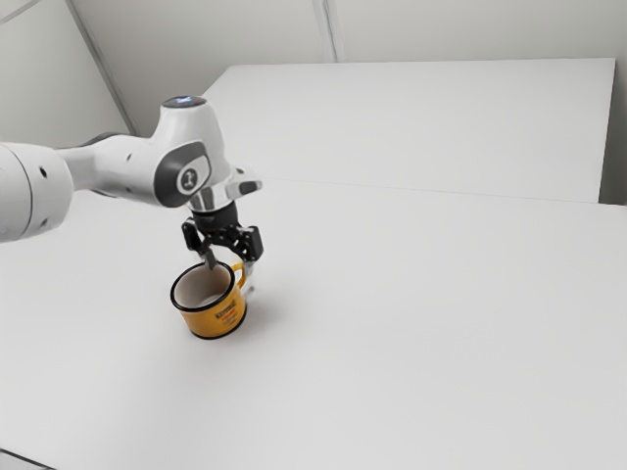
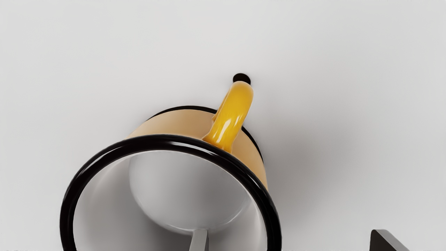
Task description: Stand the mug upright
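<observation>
White tabletop [image 1: 392, 333] is spreading beneath your claw [image 1: 230, 273], which is standing wide open, gripping nothing, its spread straddling the right wall of the mug [image 1: 209, 321], presumably for pinching; below you, it's apparently resting upright.

So the white, jointed robot arm [image 1: 113, 168] comes in from the exterior view's left, then bends at the wrist. Its black two-finger gripper [image 1: 230, 266] is hanging pointed down, with the slim grey fingers [image 2: 199, 241] spread pretty wide apart, tbh.
</observation>
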